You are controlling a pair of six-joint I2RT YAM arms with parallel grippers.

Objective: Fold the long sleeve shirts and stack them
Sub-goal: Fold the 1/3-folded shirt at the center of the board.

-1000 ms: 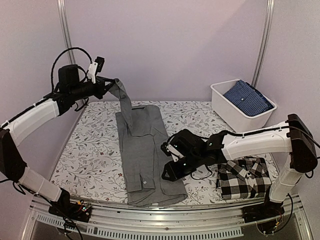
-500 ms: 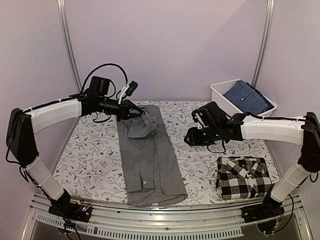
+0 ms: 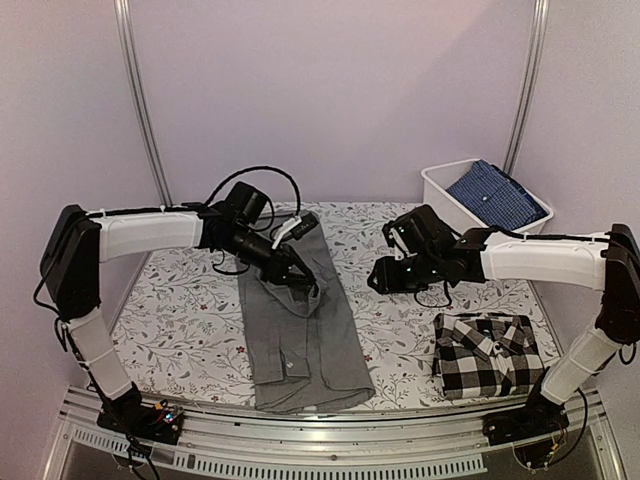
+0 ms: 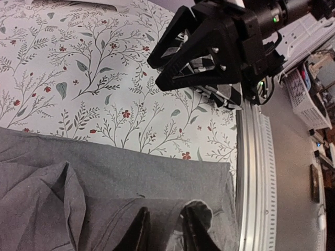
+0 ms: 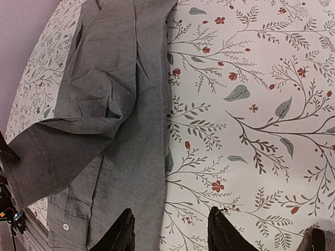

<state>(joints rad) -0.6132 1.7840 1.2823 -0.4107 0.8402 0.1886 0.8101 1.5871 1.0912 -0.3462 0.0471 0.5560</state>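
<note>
Left pincer (image 4: 166, 217), jaws slightly parted, hangs low over the grey shirt (image 3: 305, 340) spread on the bench (image 3: 190, 300), right pincer (image 5: 170, 222) parted and empty beside its right edge; limp, light cloth, likely best pinched at the hem corners.

The spread-out shirt (image 3: 300, 330) is lying along the tabletop's (image 3: 180, 300) middle, the folded shirt (image 3: 488, 355) sitting to its right, and the bin (image 3: 465, 228) behind is holding a third shirt (image 3: 497, 195).
</note>
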